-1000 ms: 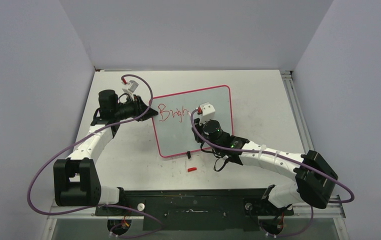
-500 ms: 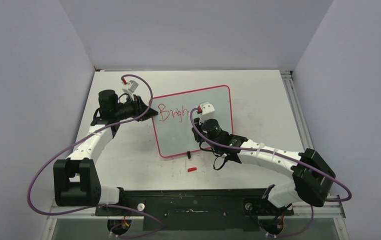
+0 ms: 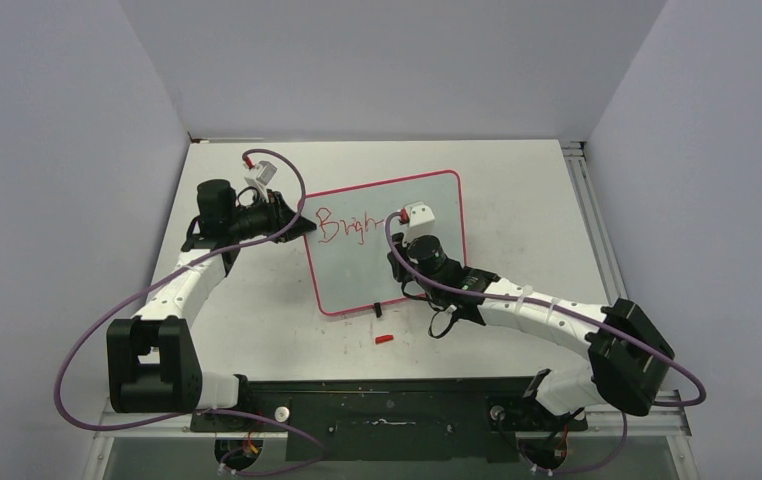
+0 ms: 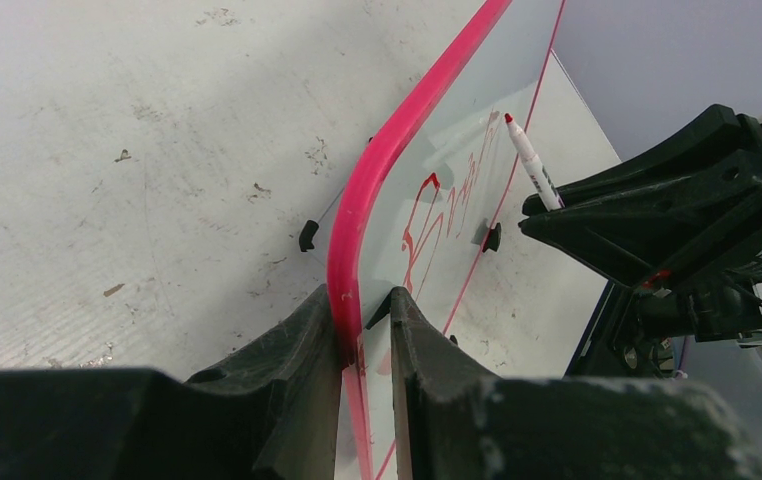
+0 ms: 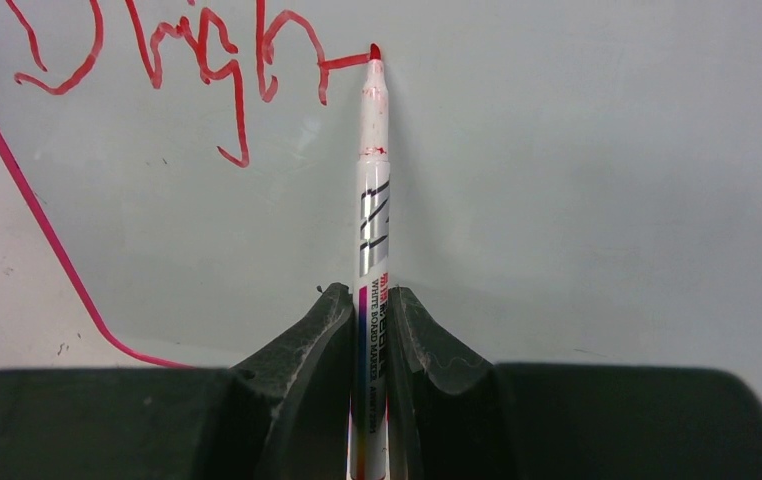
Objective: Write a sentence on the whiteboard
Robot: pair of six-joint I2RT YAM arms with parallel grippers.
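Top view: the right gripper has slid rightward along the whiteboard, which sits skewed mid-table, and the red writing now runs past "Brigh" — the first word is growing

Left wrist: the left gripper pinches the board's pink edge

Right wrist: the right gripper clamps the marker — long axis straight out from the jaws, tip on the board at a fresh stroke's end

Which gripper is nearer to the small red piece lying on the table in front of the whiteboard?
Right. The right gripper holds the marker over the whiteboard, just beyond the red piece; the left gripper clamps the board's left edge, farther away.
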